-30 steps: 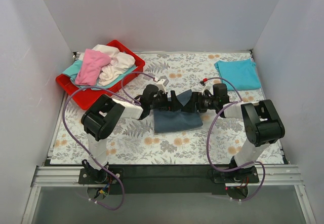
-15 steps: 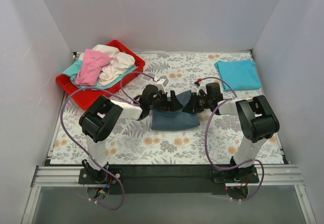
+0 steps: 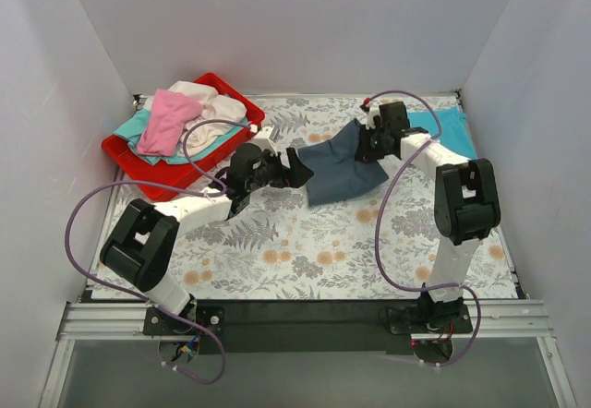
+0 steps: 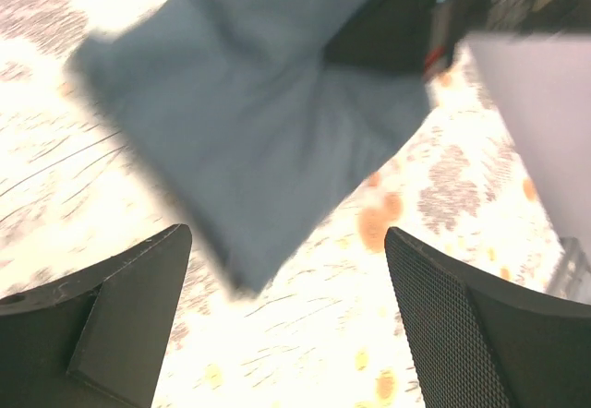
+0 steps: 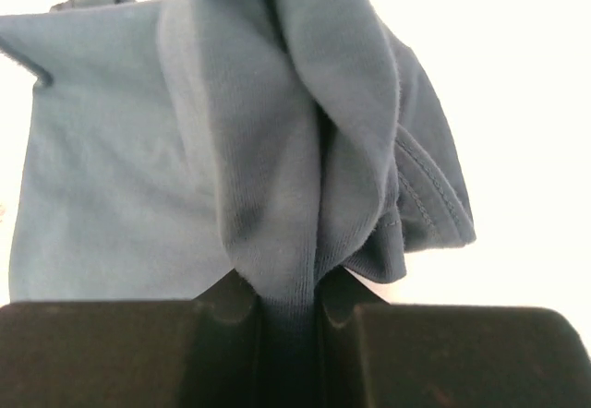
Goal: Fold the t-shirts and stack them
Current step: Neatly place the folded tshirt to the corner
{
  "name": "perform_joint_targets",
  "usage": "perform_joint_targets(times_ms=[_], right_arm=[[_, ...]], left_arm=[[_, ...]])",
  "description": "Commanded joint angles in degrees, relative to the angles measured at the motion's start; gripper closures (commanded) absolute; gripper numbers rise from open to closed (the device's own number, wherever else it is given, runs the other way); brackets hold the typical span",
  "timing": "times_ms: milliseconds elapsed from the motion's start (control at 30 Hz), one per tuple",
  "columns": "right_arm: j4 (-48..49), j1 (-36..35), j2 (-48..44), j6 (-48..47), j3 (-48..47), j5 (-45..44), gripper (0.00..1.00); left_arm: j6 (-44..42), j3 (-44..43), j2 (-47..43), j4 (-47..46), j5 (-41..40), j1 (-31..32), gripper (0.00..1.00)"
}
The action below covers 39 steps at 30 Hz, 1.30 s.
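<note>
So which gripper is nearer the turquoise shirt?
Right. The right gripper, shut on the grey shirt, sits left of the turquoise shirt; the left gripper is farther left, beyond the grey shirt.

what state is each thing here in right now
slate grey-blue t-shirt: folded, one edge pinched
right end effector: shut on that shirt
left end effector: open, empty
turquoise t-shirt: flat at the far right, partly hidden
pink t-shirt: crumpled in the red tray
cream-white t-shirt: crumpled in the tray
</note>
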<state>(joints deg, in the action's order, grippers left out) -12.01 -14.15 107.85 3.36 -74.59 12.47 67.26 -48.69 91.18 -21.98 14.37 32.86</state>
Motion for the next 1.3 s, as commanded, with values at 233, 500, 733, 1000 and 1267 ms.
perform_joint_targets(times_ms=[233, 500, 733, 1000, 1267], right_arm=[[-18.6, 7.8, 9.8, -16.0, -27.0, -8.5, 0.99], [-22.4, 10.6, 9.6, -21.6, -33.3, -15.0, 0.99], [-23.8, 12.7, 8.6, -23.0, -36.4, -19.1, 0.99], [-23.8, 13.2, 9.8, -24.6, -40.4, -25.7, 0.99], [-23.3, 13.3, 10.8, -25.2, -43.2, -30.7, 0.99]], left_arm=[[-1.7, 1.5, 1.0, 3.4, -0.6, -3.5, 0.21], [-1.2, 2.4, 3.7, 2.3, 0.3, -4.5, 0.21], [-0.6, 3.1, 5.0, 1.2, 1.4, -4.4, 0.21], [-0.6, 3.4, 6.0, 0.8, 1.7, -4.5, 0.21], [-0.5, 3.6, 7.2, 0.5, 2.0, -4.5, 0.21]])
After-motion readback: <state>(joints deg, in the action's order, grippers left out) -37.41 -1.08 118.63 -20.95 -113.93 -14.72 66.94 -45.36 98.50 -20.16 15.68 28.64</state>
